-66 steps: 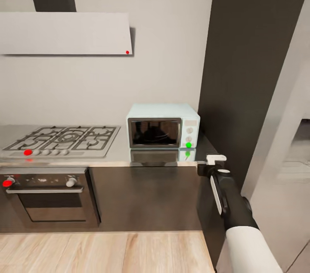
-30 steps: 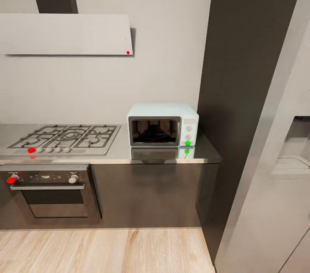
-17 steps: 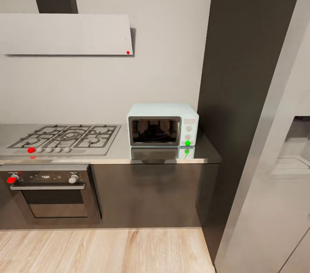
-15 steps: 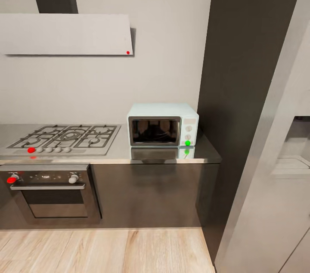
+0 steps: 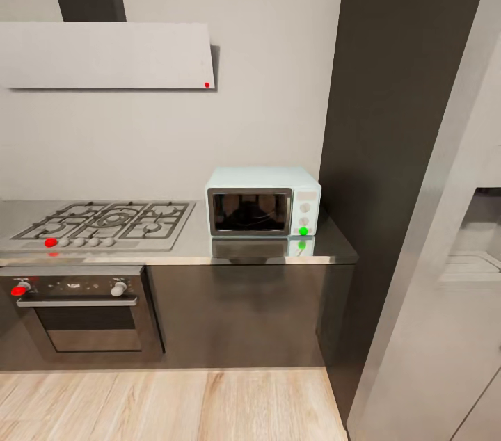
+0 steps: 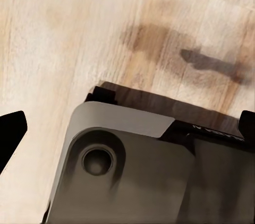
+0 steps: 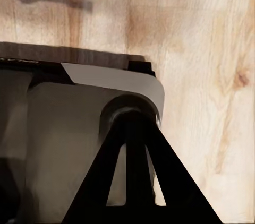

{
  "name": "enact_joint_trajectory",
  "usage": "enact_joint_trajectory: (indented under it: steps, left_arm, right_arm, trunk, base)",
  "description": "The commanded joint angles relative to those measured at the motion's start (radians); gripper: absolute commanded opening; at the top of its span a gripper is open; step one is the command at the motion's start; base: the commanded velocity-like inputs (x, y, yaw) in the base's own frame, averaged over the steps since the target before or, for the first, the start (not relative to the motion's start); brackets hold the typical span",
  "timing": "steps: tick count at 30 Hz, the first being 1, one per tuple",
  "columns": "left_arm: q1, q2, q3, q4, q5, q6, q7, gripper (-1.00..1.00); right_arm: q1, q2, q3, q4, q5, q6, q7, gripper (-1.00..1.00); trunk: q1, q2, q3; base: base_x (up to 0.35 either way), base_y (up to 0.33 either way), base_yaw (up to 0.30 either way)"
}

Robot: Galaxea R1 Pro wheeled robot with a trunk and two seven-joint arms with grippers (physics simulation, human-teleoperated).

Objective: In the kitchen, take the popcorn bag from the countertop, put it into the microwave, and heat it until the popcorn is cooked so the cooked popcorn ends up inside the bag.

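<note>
Down beside my base [image 6: 133,181], over the wood floor [image 6: 64,33], the left end effector [image 6: 127,131] hangs spread and the right end effector [image 7: 133,123] looks pressed together. Both are well apart from the microwave [image 5: 263,201], which stands shut on the desk [image 5: 195,246] ahead. A dim shape behind its glass may be the bag [image 5: 245,217], though I cannot tell. Opening the door too soon would leave kernels raw, and raising an arm blind could clip the desk edge.

Plain grey wall [image 5: 264,79] behind. Flat grey hood [image 5: 104,55] at 10 o'clock, dark duct above it. Gas hob [image 5: 104,222] and built-in oven [image 5: 83,312] at 8 o'clock. Tall dark cabinet [image 5: 396,135] at 2 o'clock. Light wood plank floor [image 5: 167,406] at 6 o'clock.
</note>
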Motion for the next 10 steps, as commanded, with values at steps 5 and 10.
enact_joint_trajectory:
  steps: [5, 10]
  left_arm:
    - [-0.001, 0.006, -0.011, 0.001, 0.008, -0.002, -0.003, 1.00]
    - [-0.001, 0.007, -0.011, 0.001, 0.007, -0.002, -0.003, 1.00]
  right_arm:
    - [0.005, -0.002, -0.008, 0.002, 0.011, -0.006, 0.002, -1.00]
    - [0.005, -0.001, -0.007, 0.002, 0.012, -0.035, 0.002, -1.00]
  trunk:
    - [0.000, -0.001, -0.001]
    - [0.000, -0.001, -0.001]
  base:
    - [0.000, 0.000, 0.000]
    - [0.000, 0.000, 0.000]
